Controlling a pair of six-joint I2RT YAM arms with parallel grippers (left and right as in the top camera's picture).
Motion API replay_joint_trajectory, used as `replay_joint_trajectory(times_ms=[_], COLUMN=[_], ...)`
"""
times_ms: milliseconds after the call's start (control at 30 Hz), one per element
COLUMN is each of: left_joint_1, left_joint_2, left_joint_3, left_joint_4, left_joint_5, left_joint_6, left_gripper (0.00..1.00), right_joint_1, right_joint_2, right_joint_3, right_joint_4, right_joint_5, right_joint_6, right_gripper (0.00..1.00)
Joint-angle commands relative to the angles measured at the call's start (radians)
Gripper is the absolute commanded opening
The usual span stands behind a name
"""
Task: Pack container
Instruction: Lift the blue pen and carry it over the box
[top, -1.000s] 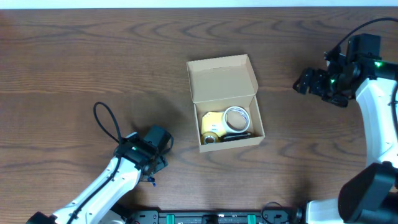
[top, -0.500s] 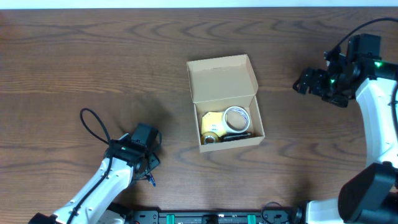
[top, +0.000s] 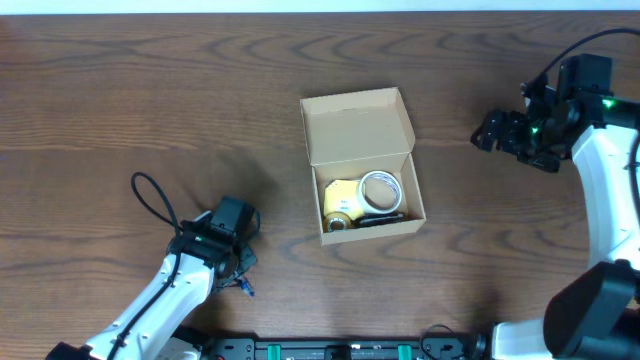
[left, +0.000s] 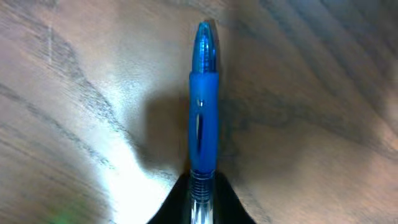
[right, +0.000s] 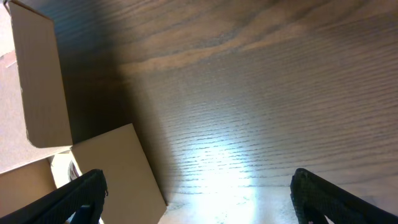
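Observation:
The container (top: 365, 165) is a tan cardboard box in the middle of the table, its flap lid (top: 357, 125) standing open at the far side. Inside lie a yellow item (top: 341, 195), a round white roll (top: 380, 191) and a small gold disc (top: 338, 222). My left gripper (top: 238, 272) is near the front edge, left of the box, shut on a blue pen (top: 246, 289). In the left wrist view the pen (left: 204, 106) sticks straight out from the closed gripper (left: 202, 202) over the wood. My right gripper (top: 484, 133) hangs open to the right of the box, with nothing between its fingers (right: 81, 194).
A black cable (top: 150, 200) loops off the left arm over the table. In the right wrist view the box wall (right: 118, 168) and lid (right: 40, 81) fill the left side, with bare wood to the right. The table's far edge (top: 320, 12) runs along the top.
My left gripper has drawn back a little to the left and shut on the blue pen. The right arm and the box have not moved.

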Motion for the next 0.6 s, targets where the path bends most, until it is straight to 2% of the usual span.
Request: replay_joint_trajectory(times_ms=[0, 133, 333, 433, 567], left_joint_1=[0.006, 0.006, 0.006, 0.006, 0.006], left_joint_2=[0.010, 0.010, 0.008, 0.008, 0.010], left_joint_3=[-0.019, -0.003, 0.139, 0.268, 0.451], left_joint_4=[0.016, 0.026, -0.003, -0.031, -0.047], left_joint_5=[0.034, 0.041, 0.037, 0.034, 0.049], left_joint_6=[0.005, 0.017, 0.143, 0.249, 0.480], left_gripper=[0.05, 0.05, 0.06, 0.06, 0.05], right_joint_1=[-0.004, -0.004, -0.004, -0.004, -0.004], right_joint_2=[0.000, 0.000, 0.000, 0.000, 0.000], right_joint_3=[0.012, 0.012, 0.012, 0.012, 0.012], right_joint_4=[0.002, 0.002, 0.002, 0.003, 0.008], right_joint_5=[-0.011, -0.011, -0.011, -0.011, -0.011], right_joint_6=[-0.008, -0.008, -0.008, -0.011, -0.011], right_gripper=[0.94, 0.94, 0.94, 0.94, 0.94])
